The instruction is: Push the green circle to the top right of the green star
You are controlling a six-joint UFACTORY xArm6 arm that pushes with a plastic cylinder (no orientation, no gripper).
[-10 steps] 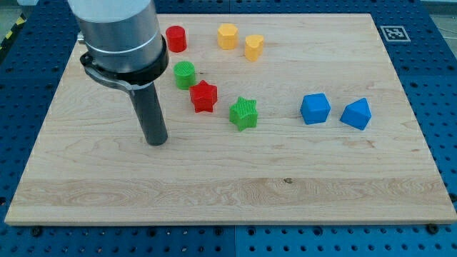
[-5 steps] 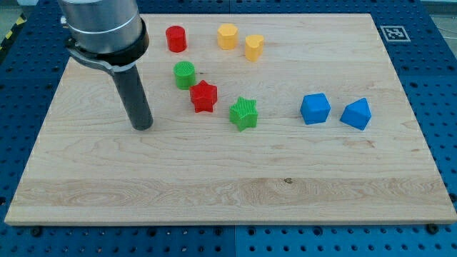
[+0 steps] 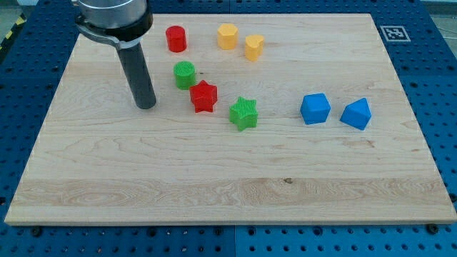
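Board: the wooden board [image 3: 214, 178] lies flat on a blue table with holes [image 3: 443, 86].
Arm: it has no gripper, just a dark rod that holds nothing.
My tip: my tip [image 3: 146, 106] rests on the board, a little to the view's left of the green circle and lower, not touching it.
Blue blocks: a blue cube [image 3: 315, 108] and another blue block [image 3: 356, 113], maybe a wedge, sit near the view's right.
Green star: the green star [image 3: 244, 113] sits near the middle.
Red star: the red star [image 3: 203, 96] sits between the two green blocks and seems to touch the green circle.
Green circle: the green circle [image 3: 184, 74] is up and to the view's left of the green star.
Top row: a red cylinder [image 3: 176, 38] and two yellow blocks [image 3: 227, 36] [image 3: 253, 47] sit near the view's top.
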